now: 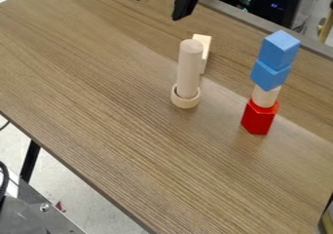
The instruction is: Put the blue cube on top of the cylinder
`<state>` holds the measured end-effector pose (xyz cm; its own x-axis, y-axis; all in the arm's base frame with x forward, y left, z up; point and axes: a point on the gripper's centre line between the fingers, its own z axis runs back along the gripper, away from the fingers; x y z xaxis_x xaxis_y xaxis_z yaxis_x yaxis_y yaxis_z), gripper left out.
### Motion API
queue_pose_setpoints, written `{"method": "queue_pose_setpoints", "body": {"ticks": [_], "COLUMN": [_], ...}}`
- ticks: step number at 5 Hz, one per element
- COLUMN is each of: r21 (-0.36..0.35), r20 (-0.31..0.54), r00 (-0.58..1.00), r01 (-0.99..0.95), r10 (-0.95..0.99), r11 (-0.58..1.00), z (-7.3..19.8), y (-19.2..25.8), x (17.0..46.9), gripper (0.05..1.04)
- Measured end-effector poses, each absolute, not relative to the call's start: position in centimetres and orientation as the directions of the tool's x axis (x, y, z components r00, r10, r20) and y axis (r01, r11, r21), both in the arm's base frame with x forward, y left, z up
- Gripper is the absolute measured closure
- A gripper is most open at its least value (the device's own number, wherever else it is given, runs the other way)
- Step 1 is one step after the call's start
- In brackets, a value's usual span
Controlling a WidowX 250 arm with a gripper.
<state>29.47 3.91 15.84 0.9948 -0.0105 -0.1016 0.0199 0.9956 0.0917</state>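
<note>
Claw [159, 8] at far edge, released. Right: two blue cubes [280, 50] stacked on cylinder [265, 96], atop red block [259, 118]. Left of stack: upright rod [189, 67] in ring [185, 103].

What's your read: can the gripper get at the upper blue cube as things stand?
Probably yes: the gripper hangs open, and the upper blue cube tops its stack, with nothing resting on it and no visible obstacle between them.
</note>
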Motion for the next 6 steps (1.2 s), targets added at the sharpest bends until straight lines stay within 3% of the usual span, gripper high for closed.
{"method": "queue_pose_setpoints", "body": {"ticks": [1,2,4,5,6], "r21": [0.084,0.036,0.077,0.118,0.139], "r20": [-0.138,-0.022,0.099,0.095,0.106], "r00": [0.990,0.979,0.875,0.826,0.853], "r01": [0.024,0.202,0.469,0.545,0.496], "r10": [-0.012,-0.202,-0.475,-0.556,-0.511], "r11": [0.996,0.979,0.880,0.830,0.857], "z": [14.8,17.0,20.3,20.1,18.7], "y": [3.8,-0.1,-6.9,-9.2,-9.5], "x": [29.4,31.9,34.7,35.7,36.6], "gripper": [0.082,0.082,0.082,0.082,0.082]}}
